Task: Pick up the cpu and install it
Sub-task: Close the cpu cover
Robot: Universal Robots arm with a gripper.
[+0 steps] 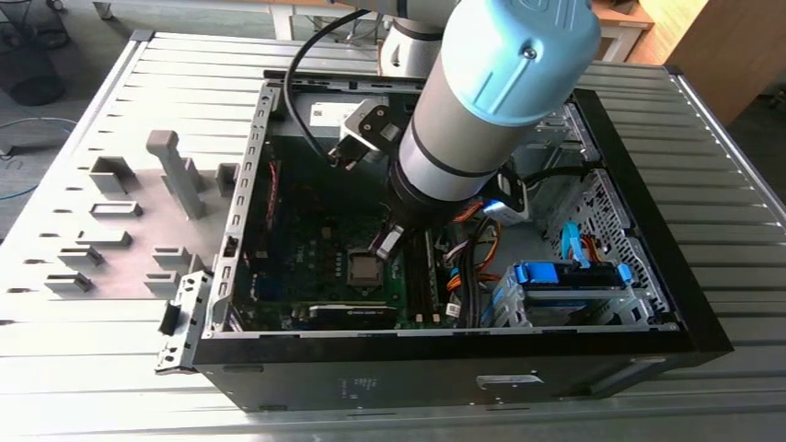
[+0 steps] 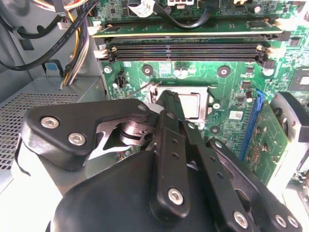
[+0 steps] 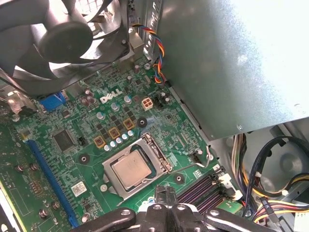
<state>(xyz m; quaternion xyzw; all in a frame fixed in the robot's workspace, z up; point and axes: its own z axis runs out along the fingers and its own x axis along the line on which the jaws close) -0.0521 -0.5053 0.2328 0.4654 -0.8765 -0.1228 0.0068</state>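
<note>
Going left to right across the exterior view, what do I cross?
Matte grey plastic holder blocks → black computer case's perforated metal wall → silvery square cpu → blue plastic drive bracket.

In the first wrist view, the green motherboard (image 3: 166,121) carries a maker's logo (image 3: 110,96) in bold white capitals, printed just beyond the row of round capacitors from the cpu (image 3: 131,170). Any marking on the cpu's metal top cannot be made out. A small white sticker (image 3: 78,188) near the blue slot bears dark print too fine to read. In the second wrist view, the same white sticker (image 2: 235,115) beside the blue slot is just as illegible. In the exterior view, the computer case (image 1: 406,364) has a faint pale label (image 1: 364,382) on its outer wall, unreadable.
</note>
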